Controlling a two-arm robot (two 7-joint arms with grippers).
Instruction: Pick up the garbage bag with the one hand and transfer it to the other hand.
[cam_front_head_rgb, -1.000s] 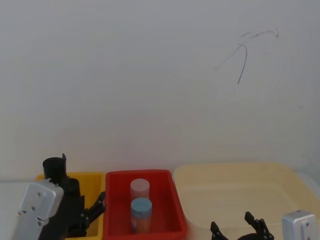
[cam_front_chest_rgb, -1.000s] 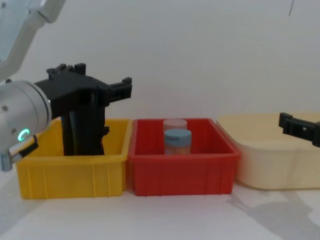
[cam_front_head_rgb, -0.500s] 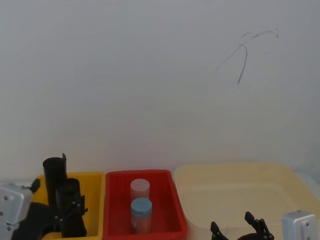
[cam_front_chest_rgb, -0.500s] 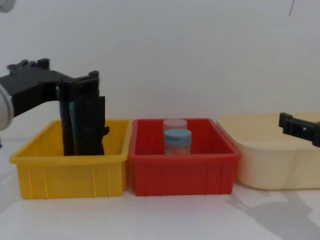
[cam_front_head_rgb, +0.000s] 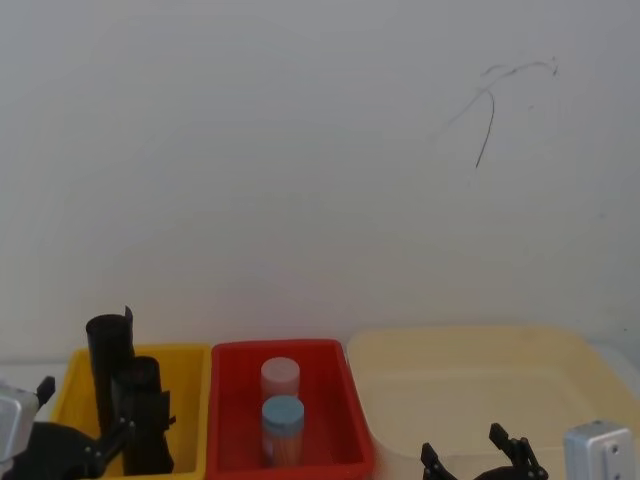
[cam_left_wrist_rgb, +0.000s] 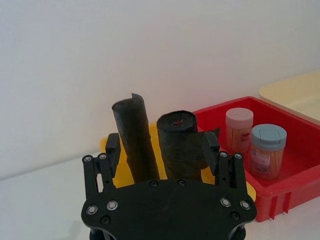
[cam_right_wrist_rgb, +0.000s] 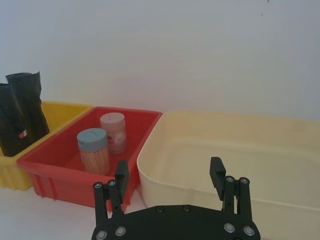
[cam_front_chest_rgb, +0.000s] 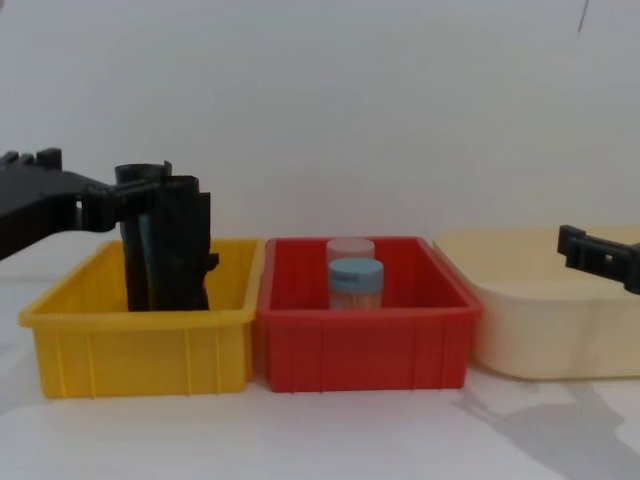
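Two black wrinkly garbage bag rolls stand upright in the yellow bin (cam_front_chest_rgb: 140, 345): a taller roll (cam_left_wrist_rgb: 134, 137) with a loose flap, and a shorter roll (cam_left_wrist_rgb: 179, 145) beside it. In the chest view the garbage bag rolls (cam_front_chest_rgb: 165, 240) rise above the bin rim. My left gripper (cam_left_wrist_rgb: 161, 146) is open and sits short of the rolls, touching neither. It enters the chest view from the left edge as the left gripper (cam_front_chest_rgb: 80, 180). My right gripper (cam_right_wrist_rgb: 169, 169) hangs open and empty in front of the cream tub (cam_right_wrist_rgb: 225, 150), low on the right.
A red bin (cam_front_chest_rgb: 360, 345) next to the yellow one holds a blue-lidded jar (cam_front_chest_rgb: 355, 282) and a pink-lidded jar (cam_front_chest_rgb: 350, 248). The cream tub (cam_front_chest_rgb: 540, 330) stands at the right. A white wall rises close behind all three containers.
My left gripper has drawn back leftward and toward me, away from the rolls it stood around a second ago. The rolls stay in the bin. The right arm has not moved.
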